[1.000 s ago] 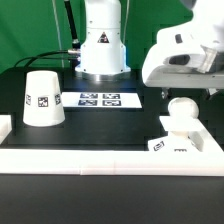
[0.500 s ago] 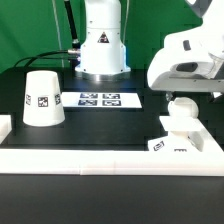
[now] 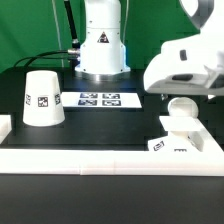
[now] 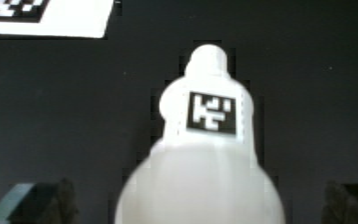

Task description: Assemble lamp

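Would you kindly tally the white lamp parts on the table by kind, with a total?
Shade: 1
Bulb: 1
Base: 1
Total: 3

1. I see the shade (image 3: 41, 98) as plain white, with black-and-white square tags around its side.
2. The bulb (image 3: 181, 108) reads white, and my wrist camera shows a black-and-white tag on it (image 4: 202, 130).
3. The base (image 3: 185, 140) is white, with black-and-white tags along its near edge.
4. The marker board (image 3: 98, 99) is white with black square patterns.
5. The table (image 3: 100, 125) is black.
6. The backdrop (image 3: 150, 25) is green.
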### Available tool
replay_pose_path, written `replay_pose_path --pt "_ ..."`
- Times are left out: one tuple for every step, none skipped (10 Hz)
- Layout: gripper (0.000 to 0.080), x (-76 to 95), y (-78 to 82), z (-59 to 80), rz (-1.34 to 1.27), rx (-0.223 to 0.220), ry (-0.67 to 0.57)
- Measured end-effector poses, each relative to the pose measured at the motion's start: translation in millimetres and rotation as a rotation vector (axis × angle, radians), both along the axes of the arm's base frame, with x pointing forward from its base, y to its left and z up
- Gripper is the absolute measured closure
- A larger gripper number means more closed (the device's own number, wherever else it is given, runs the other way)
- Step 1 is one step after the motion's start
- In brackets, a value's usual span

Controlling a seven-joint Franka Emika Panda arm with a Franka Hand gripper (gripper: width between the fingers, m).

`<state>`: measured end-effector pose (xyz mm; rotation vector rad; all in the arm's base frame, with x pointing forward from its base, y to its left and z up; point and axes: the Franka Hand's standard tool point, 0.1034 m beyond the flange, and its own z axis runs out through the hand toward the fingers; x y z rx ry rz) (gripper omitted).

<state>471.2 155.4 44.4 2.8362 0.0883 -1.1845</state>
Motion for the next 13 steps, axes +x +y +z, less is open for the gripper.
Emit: replay_pose_path --pt "0.0100 1.0 1.6 -1.0 0.001 0.003 -0.008" --pt "0.0100 1.3 1.6 -1.4 0.001 0.004 -0.010" --pt "0.0100 1.2 1.0 -2.1 0.000 0.003 -0.009" --pt "0.0100 0.6 0.4 -3.7 0.000 0.002 -0.006" --pt "0.0100 0.4 0.1 -5.7 -0.001 0.002 -0.008" --pt "0.0100 -0.2 -0.4 -8.7 -0.002 0.002 -0.014" --pt "0.0100 -2.3 -1.4 -11.4 -0.003 0.002 -0.014" --pt "0.0100 -3.3 -1.7 -13.1 -0.004 0.002 -0.015" --pt "0.0100 -3.7 -1.8 -15.4 -0.005 0.002 -0.020" --pt "0.0100 -5.7 -2.2 -19.1 -0.007 0.002 -0.024" --pt "0.0100 -8.9 -2.9 -22.1 -0.008 -0.001 -0.021" --pt "0.0100 -10.7 -3.4 -24.3 -0.011 -0.004 -0.021" --pt "0.0100 -14.6 -4.2 -27.4 -0.024 -0.018 -0.017"
